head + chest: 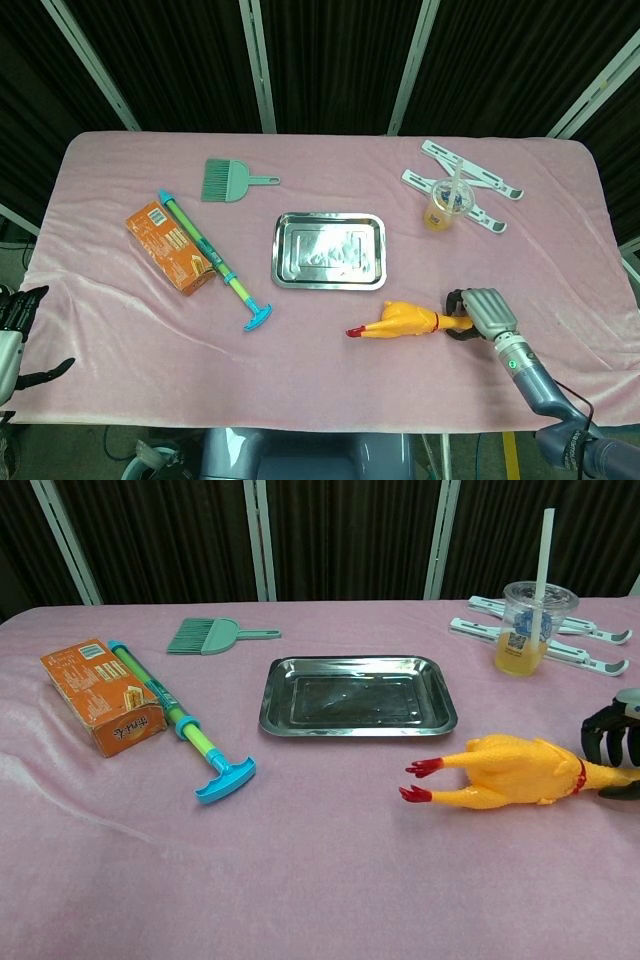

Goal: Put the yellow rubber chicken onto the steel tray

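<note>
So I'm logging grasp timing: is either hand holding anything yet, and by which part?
The right hand is curled around the yellow rubber chicken at its neck end; a firm grip cannot be told. The left hand holds nothing.

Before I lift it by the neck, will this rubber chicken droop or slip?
Probably droops: the yellow rubber chicken is long, and the right hand closes around its thin neck end only, leaving the fat body and red feet unsupported. Its glossy skin may slip. It looks light.
</note>
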`<state>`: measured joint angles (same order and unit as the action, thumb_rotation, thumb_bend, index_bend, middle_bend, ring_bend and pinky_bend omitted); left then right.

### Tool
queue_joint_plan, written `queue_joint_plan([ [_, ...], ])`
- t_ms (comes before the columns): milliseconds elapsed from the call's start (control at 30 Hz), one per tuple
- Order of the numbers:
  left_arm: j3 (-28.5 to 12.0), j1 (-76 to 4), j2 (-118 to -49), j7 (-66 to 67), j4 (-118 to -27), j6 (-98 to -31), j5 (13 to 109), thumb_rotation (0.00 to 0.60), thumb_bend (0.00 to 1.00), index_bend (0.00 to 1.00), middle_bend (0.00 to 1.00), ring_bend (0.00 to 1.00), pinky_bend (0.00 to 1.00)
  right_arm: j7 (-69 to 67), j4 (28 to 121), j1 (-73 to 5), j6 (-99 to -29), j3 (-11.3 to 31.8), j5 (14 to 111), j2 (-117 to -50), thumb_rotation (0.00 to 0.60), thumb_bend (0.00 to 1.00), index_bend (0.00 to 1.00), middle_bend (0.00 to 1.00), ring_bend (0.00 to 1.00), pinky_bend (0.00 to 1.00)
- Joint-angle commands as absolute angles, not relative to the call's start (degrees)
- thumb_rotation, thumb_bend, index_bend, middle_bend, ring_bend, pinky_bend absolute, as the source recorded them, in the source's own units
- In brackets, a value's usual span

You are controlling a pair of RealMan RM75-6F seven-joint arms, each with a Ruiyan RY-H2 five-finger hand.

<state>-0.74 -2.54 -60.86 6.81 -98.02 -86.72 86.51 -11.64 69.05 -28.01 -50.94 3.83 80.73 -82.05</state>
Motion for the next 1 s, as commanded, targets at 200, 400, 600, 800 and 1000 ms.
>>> queue_joint_plan([
  [200,-0.7,-2.4,-61.1,6.2,-97.3,-87.0,87.0,0.600,0.02,0.06,0.10,0.09,0.07,-14.7,68.0,-29.0,-50.4,3.3,82.1,-82.2,0.600,0.43,0.74,0.61,0.61,0.72],
  [400,-0.8,-2.8,-61.4,5.9,-97.0,-86.8,87.4,0.600,0.02,0.07,0.11,0.09,0.07,-20.1,68.8,-29.5,-51.0,2.4,84.6,-80.5,0.600,0.48,0.88,0.70,0.72,0.84],
  [600,-0.2,-4.5,-62.6,6.5,-97.8,-84.3,89.4,0.600,0.02,0.08,0.13,0.09,0.07,-30.9,71.5,-30.8,-51.3,0.3,89.4,-76.5,0.600,0.49,0.98,0.77,0.79,0.91],
  [800,0.2,-7.3,-62.9,4.5,-100.3,-80.3,91.0,0.600,0.02,0.14,0.18,0.13,0.07,-39.6,74.4,-31.3,-53.8,-1.1,92.7,-73.6,0.600,0.49,0.99,0.78,0.80,0.92],
  [1000,-1.5,-11.7,-62.7,2.5,-104.0,-76.1,92.2,0.600,0.03,0.17,0.19,0.13,0.09,-42.7,78.3,-32.1,-55.3,-1.0,93.6,-71.3,0.600,0.49,1.00,0.78,0.80,0.92],
])
